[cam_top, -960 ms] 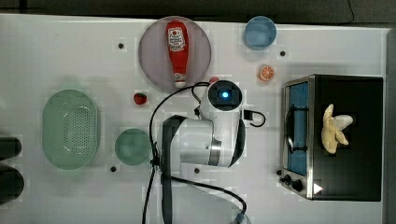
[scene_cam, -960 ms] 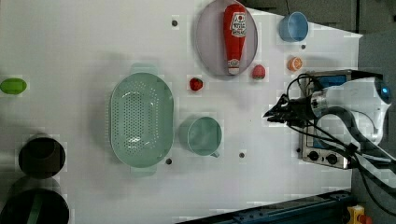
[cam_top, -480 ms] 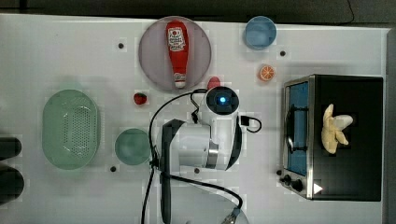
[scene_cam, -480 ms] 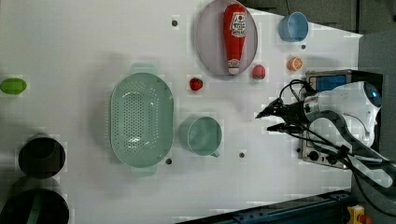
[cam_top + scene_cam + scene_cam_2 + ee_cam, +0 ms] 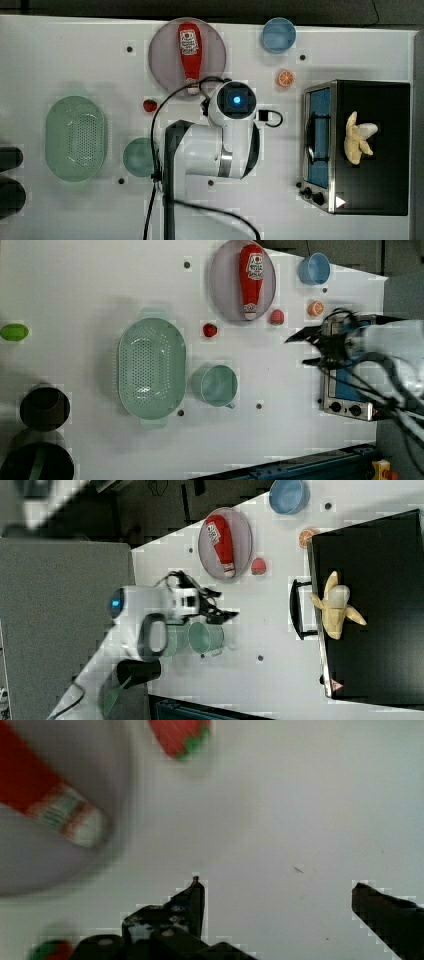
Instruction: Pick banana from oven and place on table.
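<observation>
the banana (image 5: 357, 138) on the oven (image 5: 372, 145) is judged soft, light; best pinched gently across its middle. the hand (image 5: 277, 895) is spread open, empty.

The white table (image 5: 60, 55) is dotted with small dark holes. On it lie a grey plate (image 5: 165, 45), a blue bowl (image 5: 279, 35), an orange slice (image 5: 286, 78), a strawberry (image 5: 149, 105), a green colander (image 5: 75, 138) and a teal cup (image 5: 138, 157) — and at the top view's right, the black oven (image 5: 380, 190).
</observation>
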Motion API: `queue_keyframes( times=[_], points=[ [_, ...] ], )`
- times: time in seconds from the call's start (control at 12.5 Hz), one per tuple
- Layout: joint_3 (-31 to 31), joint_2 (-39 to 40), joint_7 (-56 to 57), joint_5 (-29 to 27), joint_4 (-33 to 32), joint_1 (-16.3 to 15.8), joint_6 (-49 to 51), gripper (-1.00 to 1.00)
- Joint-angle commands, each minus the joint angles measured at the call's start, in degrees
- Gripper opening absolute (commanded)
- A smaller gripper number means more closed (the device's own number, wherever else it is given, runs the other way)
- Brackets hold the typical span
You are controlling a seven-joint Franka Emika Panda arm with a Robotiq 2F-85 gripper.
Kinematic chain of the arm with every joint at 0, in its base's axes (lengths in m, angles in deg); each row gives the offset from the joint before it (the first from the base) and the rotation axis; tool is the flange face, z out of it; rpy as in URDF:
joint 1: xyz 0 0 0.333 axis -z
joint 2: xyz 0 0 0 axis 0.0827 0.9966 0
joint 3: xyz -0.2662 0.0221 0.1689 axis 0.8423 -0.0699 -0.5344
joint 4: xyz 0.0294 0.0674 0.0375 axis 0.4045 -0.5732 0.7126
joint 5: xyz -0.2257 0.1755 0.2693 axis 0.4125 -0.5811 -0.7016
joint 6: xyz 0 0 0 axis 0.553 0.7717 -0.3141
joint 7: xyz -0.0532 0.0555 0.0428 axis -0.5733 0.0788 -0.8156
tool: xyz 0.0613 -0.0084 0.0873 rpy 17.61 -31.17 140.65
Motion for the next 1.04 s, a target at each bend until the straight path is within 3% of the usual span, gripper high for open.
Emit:
queue_keyframes(
  times=[0.08,0.56,0.8,1.04],
  points=[
    [0.72,-9.55,-1.69,1.09,8.39,0.45,4.69,1.00],
    [1.07,-25.77,-1.83,3.92,16.10,0.62,37.55,1.00],
    [1.19,-31.25,-1.84,8.74,15.54,0.69,40.32,1.00],
    [0.35,-32.61,-1.84,9.40,14.20,0.50,41.01,1.00]
  ],
)
